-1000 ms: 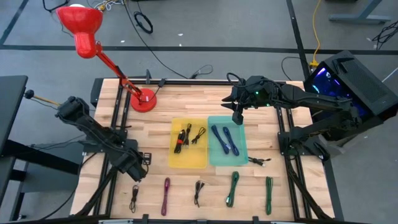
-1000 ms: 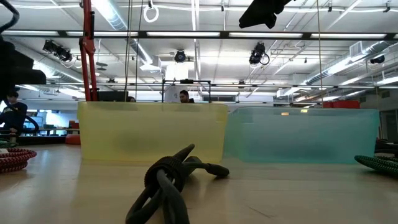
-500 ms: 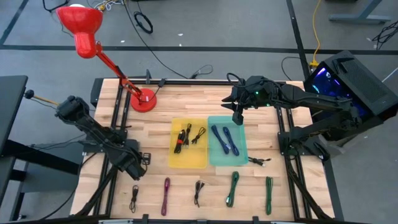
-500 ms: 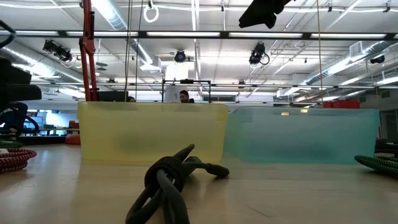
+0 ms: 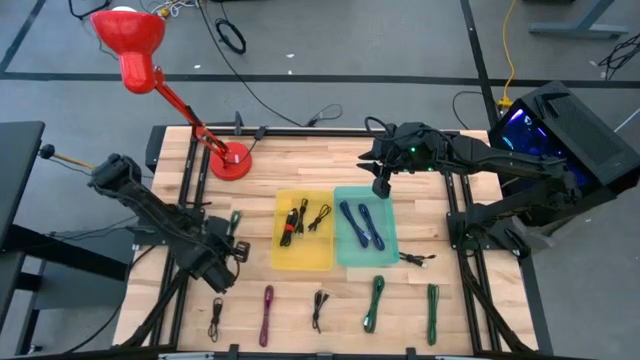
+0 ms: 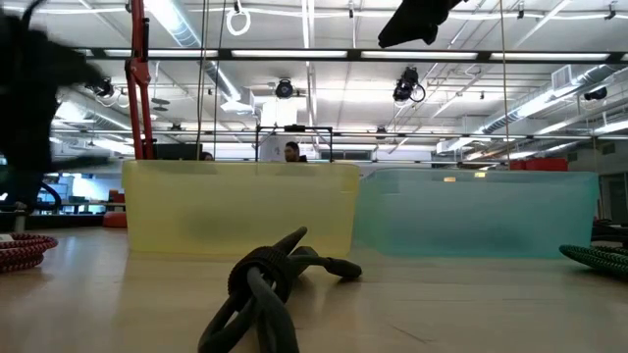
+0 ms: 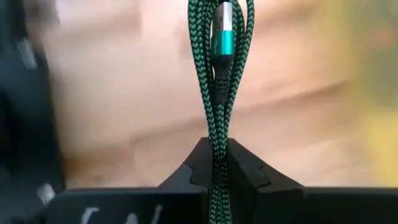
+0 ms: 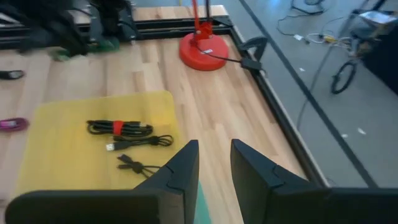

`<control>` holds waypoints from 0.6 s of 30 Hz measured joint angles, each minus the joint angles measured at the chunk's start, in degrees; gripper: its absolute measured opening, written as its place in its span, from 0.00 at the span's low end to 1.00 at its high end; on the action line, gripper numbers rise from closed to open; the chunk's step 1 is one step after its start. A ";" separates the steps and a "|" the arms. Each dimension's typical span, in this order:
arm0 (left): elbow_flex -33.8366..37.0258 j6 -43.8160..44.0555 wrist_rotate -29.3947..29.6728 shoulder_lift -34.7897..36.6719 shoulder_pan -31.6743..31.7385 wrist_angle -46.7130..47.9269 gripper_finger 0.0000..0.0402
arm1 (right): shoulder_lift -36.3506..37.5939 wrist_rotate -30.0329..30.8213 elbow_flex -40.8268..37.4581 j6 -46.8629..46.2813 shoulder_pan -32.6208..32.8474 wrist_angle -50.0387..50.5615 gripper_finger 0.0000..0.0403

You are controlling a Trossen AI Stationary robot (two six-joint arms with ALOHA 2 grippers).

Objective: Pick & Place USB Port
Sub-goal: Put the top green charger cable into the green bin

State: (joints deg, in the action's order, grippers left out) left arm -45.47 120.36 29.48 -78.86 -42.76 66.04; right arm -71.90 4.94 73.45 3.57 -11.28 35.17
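A coiled green braided USB cable (image 7: 217, 74) with a teal metal plug (image 7: 221, 38) sticks out of my shut left gripper (image 7: 216, 149). In the high view that gripper (image 5: 231, 240) is left of the yellow bin (image 5: 303, 262), and the cable (image 5: 234, 220) points toward the far edge. My right gripper (image 5: 381, 187) hangs open above the far end of the teal bin (image 5: 389, 240). Nothing is between its fingers (image 8: 214, 163). The yellow bin holds black cables (image 8: 121, 129), the teal bin blue ones (image 5: 360, 225). My left gripper pinches the bundled green cable between its two fingers, several strands side by side (image 7: 216, 163). The fingers slant downward and lie along the bundle. The looped end with the plug (image 7: 221, 38) reaches out past the fingertips, above the blurred table top.
Along the near edge lie a black cable (image 5: 216, 318), a magenta one (image 5: 267, 313), another black one (image 5: 319, 308) and two green ones (image 5: 374, 303) (image 5: 432, 310). A small black cable (image 5: 418, 258) lies right of the teal bin. A red lamp's base (image 5: 231, 161) stands at the far left.
My left gripper has shut on the green cable, then risen and turned at the wrist. The cable, unseen from above before, now shows beyond the fingers, lifted off the table left of the yellow bin.
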 joint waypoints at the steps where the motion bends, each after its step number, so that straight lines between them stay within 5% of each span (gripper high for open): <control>1: -3.19 -1.74 3.76 0.15 -0.03 3.34 0.06 | 0.00 0.57 0.00 -0.01 -0.07 -0.04 0.23; 5: -14.14 -13.18 23.05 0.16 -0.02 8.31 0.06 | 0.00 -1.33 0.00 -0.03 -0.18 -1.59 0.23; 10: -23.23 -35.54 41.60 0.16 1.69 3.52 0.06 | 0.00 -10.44 0.00 -0.07 0.01 -6.89 0.23; 14: -26.96 -56.81 50.17 0.16 4.20 -5.73 0.06 | 0.00 -17.33 0.00 -0.08 0.96 -12.71 0.23; 18: -28.74 -73.68 51.59 0.16 9.08 -15.88 0.06 | -0.13 -23.58 0.00 0.09 3.38 -20.61 0.23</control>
State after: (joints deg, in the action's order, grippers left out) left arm -74.22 46.69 81.07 -78.70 -33.68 50.16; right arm -72.03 -18.64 73.45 3.65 -7.90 14.56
